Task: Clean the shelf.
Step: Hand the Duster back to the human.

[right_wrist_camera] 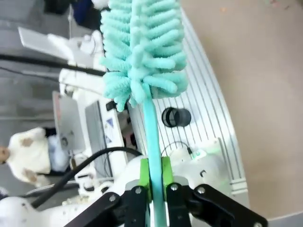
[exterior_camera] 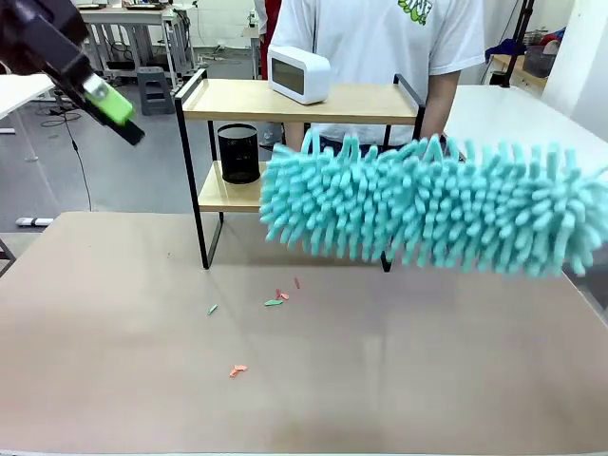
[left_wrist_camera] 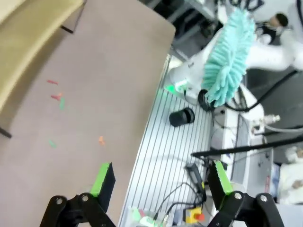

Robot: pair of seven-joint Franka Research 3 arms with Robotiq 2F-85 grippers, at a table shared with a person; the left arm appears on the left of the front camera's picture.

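Caught mid-job: my R claw pinched a fluffy teal duster by its handle, green pads pressed tight on the stick. The shaggy head hung in the air above the table, in front of the R half of the shelf. The shelf stood twd the table's far side, just before a person in a white T-shirt. A white clock sat on its top board & a black cup on the lower board, L end. My L claw hung high at the L, fingers spread wide, nothing btwn them. Small red & green scraps lay on the table nr the shelf's front legs.
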